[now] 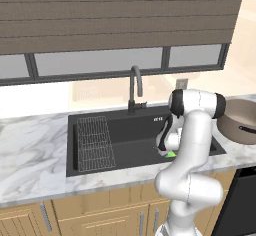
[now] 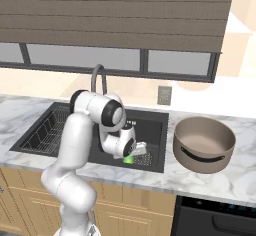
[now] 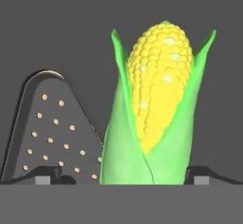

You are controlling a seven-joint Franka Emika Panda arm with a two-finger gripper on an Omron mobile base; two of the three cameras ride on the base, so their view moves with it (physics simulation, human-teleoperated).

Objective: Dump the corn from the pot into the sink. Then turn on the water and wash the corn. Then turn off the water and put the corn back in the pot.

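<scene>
I've got the pincer [image 3: 121, 179] spread wide, straddling the corn [image 3: 154, 109] on the sink [image 1: 125, 130] floor beside the drain grate [image 3: 47, 133] — looks like retrieval step; next, pinch and lift toward the pot [image 2: 204, 142] on the tabletop.

The corn [image 1: 171, 153] sits mostly hidden behind the arm; the pot [image 1: 241, 121] is edge-cropped.

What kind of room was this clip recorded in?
A rendered home kitchen, by the look of it: a black recessed sink with a curved faucet set in a marble counter, wooden cabinets below, and a pot beside the sink.
</scene>
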